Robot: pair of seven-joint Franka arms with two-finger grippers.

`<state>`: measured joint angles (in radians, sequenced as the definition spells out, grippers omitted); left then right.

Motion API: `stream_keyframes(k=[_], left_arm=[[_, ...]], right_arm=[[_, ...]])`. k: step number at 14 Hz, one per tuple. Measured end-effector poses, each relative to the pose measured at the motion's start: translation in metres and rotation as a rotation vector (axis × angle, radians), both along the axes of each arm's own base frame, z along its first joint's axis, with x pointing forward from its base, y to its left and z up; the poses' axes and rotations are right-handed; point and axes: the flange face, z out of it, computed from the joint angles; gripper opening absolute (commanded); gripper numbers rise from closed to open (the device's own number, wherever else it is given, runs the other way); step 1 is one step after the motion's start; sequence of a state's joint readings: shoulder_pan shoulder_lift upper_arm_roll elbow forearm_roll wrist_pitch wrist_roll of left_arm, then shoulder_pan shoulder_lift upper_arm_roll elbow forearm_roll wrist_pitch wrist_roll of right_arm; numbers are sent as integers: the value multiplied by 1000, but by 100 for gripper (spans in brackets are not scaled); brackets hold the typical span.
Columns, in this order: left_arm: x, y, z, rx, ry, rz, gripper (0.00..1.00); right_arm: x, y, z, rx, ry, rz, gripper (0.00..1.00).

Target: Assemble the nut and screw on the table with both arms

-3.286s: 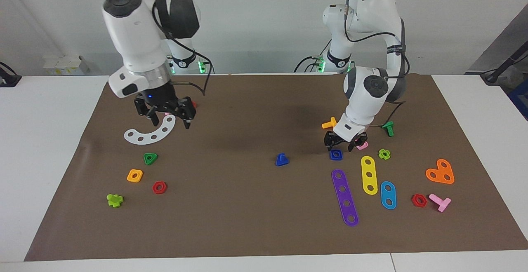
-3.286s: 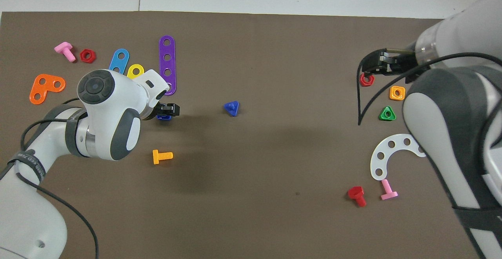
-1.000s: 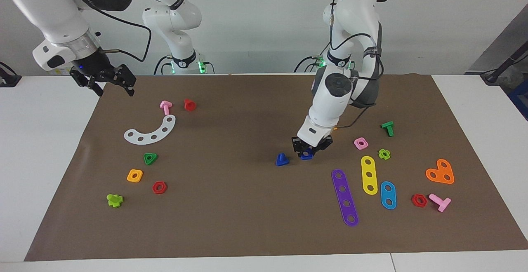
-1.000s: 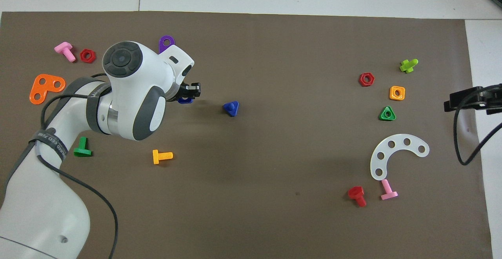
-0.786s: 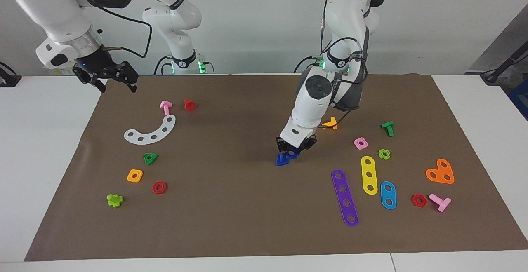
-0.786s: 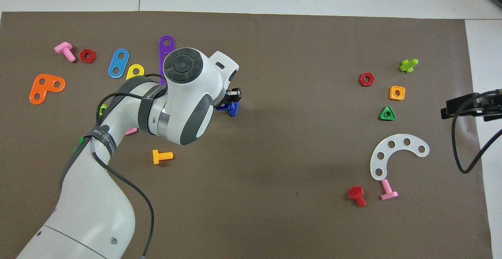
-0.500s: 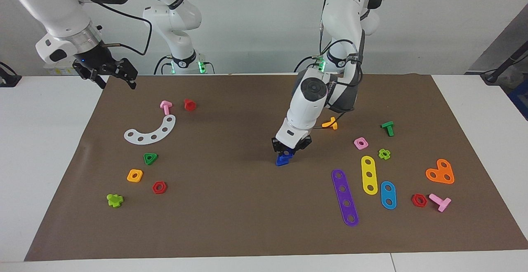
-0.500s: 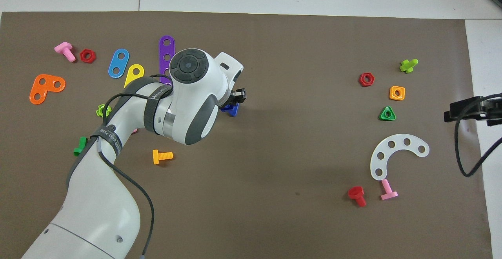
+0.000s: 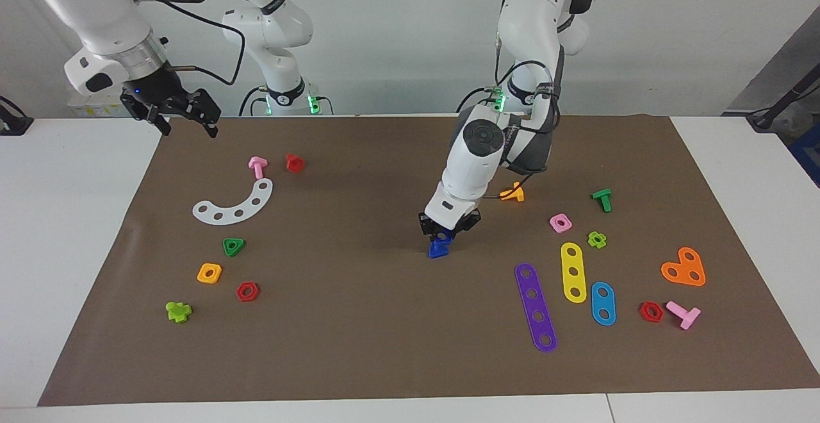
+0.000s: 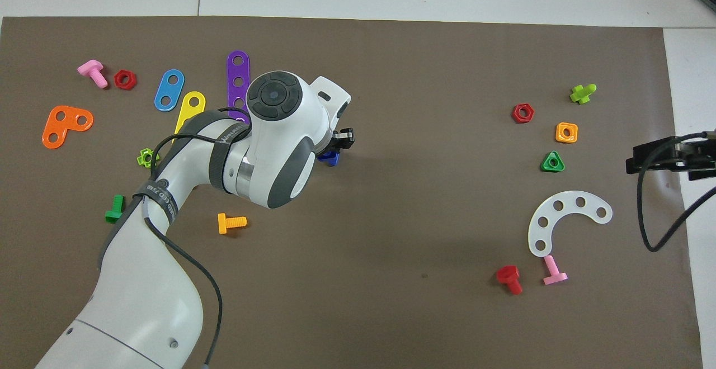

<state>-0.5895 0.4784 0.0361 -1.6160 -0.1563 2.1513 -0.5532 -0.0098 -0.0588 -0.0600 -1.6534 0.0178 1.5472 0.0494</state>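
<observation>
Table (image 9: 77, 231), white, spread with brown sheet (image 9: 359, 346) across most of its top. Left arm (image 9: 477, 154) bent low over the middle of the sheet; right arm (image 9: 102, 19) raised at its own end of the table, waiting. Left gripper (image 9: 448, 225) poised directly over the screw (image 9: 438, 249), closed on the nut (image 9: 442, 236), which sat just above the screw's upturned shaft, in contact or nearly so; actual contact not discernible. Screw resting head-down on the sheet near the table's middle, mostly covered by the arm from overhead (image 10: 329, 158). Right gripper (image 9: 181, 115) up in the air over the sheet's edge, fingers spread apart and holding nothing. White curved strip (image 9: 234, 204) lying at the right arm's end, with green triangular nut (image 9: 234, 246) and orange square nut (image 9: 209, 273) farther from the robots than it. Purple strip (image 9: 535, 307) and pink square nut (image 9: 560, 222) lying toward the left arm's end.
</observation>
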Motion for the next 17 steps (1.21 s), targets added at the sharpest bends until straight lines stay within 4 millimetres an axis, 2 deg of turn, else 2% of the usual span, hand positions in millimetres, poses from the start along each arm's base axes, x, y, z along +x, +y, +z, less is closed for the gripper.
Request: stream_keyframes(k=[5,12,17], left_arm=[[-4,-6,-3,3,5,-5,25],[-2,-4,-5,-4,-12,4,23],[-12,2,-34,21,23,6,23]], right_arm=[[1,-1,10,-6,-35,-1,100],[2,0,10,-6,-38,-18,100],[2,0,10,-6,-38,-18,100]])
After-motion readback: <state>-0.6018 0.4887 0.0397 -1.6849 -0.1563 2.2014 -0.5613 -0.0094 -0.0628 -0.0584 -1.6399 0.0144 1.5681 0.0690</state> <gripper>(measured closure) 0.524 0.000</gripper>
